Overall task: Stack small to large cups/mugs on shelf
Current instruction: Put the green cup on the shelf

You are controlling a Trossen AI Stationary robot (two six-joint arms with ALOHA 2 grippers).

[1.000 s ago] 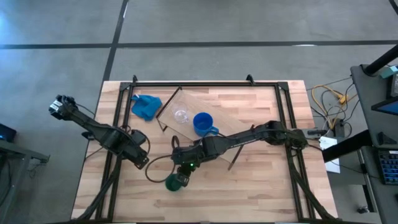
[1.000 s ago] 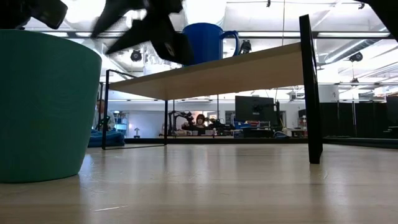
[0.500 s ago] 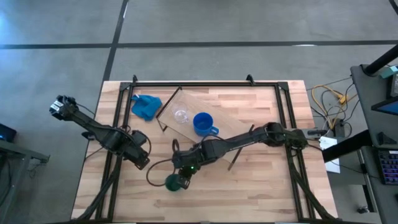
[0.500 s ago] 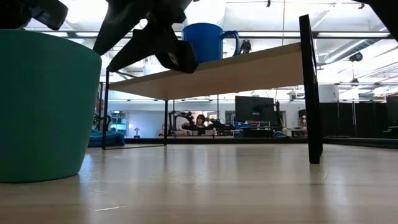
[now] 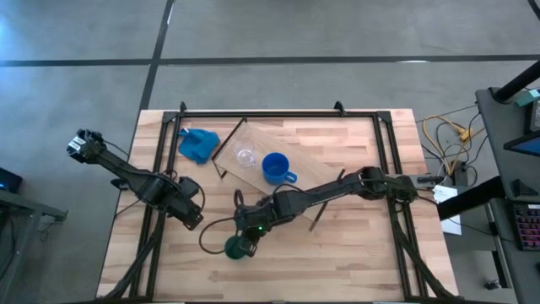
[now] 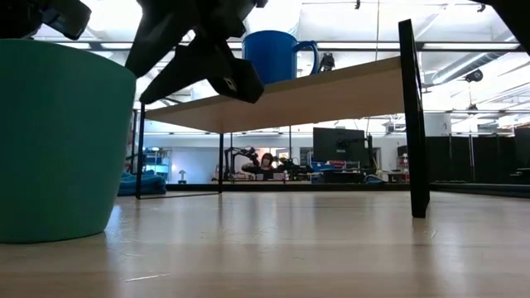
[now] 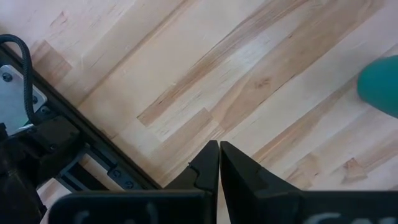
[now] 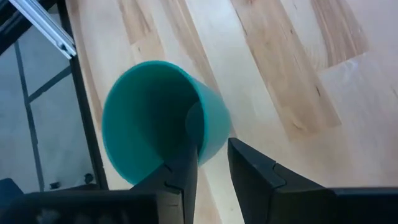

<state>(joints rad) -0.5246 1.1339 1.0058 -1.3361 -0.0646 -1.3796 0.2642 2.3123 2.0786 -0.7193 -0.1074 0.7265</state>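
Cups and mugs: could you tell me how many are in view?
3: a clear glass cup and a blue mug on the shelf, and a green cup on the table at the right gripper.

Grey concrete floor (image 5: 337, 34) with dark seams, bright ceiling lights (image 6: 348, 16), monitor (image 6: 338, 143) on distant desk
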